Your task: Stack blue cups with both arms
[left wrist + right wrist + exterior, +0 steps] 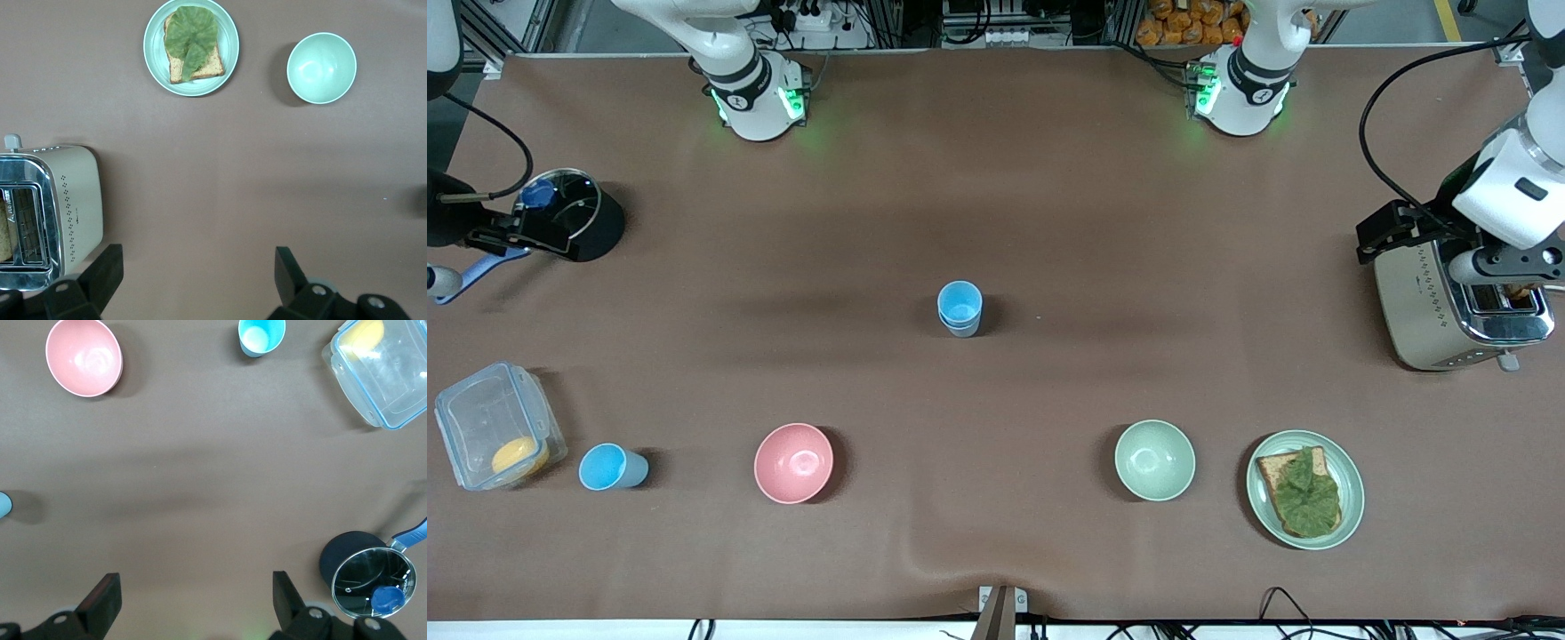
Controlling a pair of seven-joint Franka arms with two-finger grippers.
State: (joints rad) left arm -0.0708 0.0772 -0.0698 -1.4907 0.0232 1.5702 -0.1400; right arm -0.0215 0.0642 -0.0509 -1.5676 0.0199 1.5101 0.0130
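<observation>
Brown table: stack (959,308) mid-table, lone cup (611,468) by box (496,425); right gripper (193,603) over pot (583,222), left gripper (197,280) over toaster (1458,298), both open. Right should grip cup's rim squarely.

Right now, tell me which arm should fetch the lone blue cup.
Right. The lone cup stands at the right arm's end of the table, beside the container. The right gripper is open over that end; the left gripper is by the toaster.

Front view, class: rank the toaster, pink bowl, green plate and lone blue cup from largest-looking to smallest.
1. Toaster, partly hidden by the left arm.
2. Green plate.
3. Pink bowl.
4. Lone blue cup.
The bottom three lie about equally near the camera, so their order is fair.
</observation>
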